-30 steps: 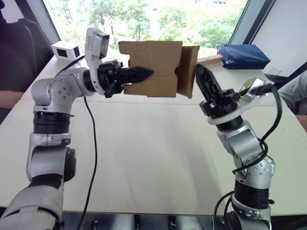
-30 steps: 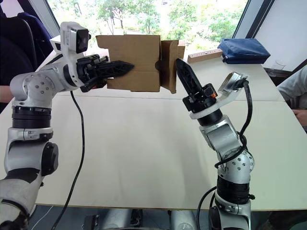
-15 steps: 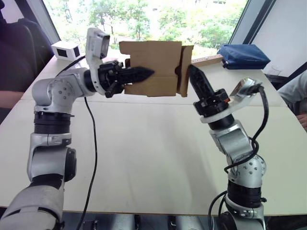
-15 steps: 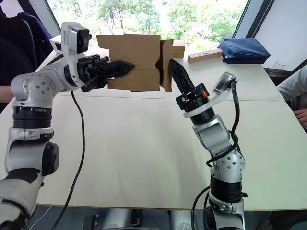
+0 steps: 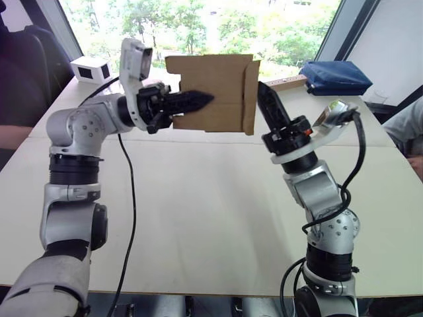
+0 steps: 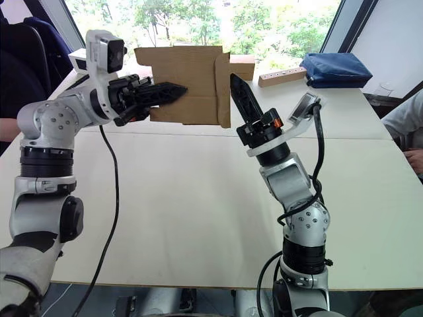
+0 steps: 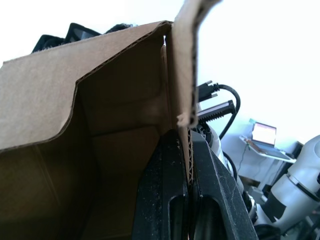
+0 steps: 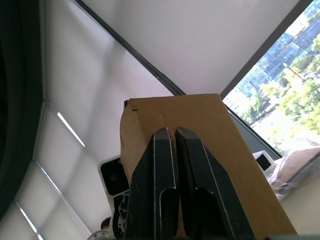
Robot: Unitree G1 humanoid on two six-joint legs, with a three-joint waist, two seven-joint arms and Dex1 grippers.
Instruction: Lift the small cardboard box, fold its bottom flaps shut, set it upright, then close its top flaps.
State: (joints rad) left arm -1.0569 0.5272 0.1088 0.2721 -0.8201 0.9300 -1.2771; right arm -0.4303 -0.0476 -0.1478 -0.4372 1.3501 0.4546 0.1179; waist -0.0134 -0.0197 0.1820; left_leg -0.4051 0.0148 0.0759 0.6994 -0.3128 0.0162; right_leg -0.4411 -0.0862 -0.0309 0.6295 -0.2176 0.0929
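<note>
Table [image 5: 198, 218]: pale top, wide bare area in front of the robot. At its far edge lie a folded blue cloth bag [image 5: 334, 77], a wooden strip [image 5: 285, 82] just beside it, and a white box with dark panel [image 5: 91, 68] at the far left corner.

Small cardboard box [image 5: 211, 92]: held in the air above the far part of the table, lying on its side, between the two arms. Its bottom flaps [image 5: 250, 96] face the right arm and stand nearly flush against the box end.

Left hand [image 5: 198, 100]: fingers closed on a wall of the small cardboard box; the left wrist view shows the cardboard edge pinched between the two black fingers [image 7: 165, 200].

Right hand [image 5: 264, 99]: fingers pressed together, holding nothing, tip pointing up, against the folded flap [image 8: 215, 135]
</note>
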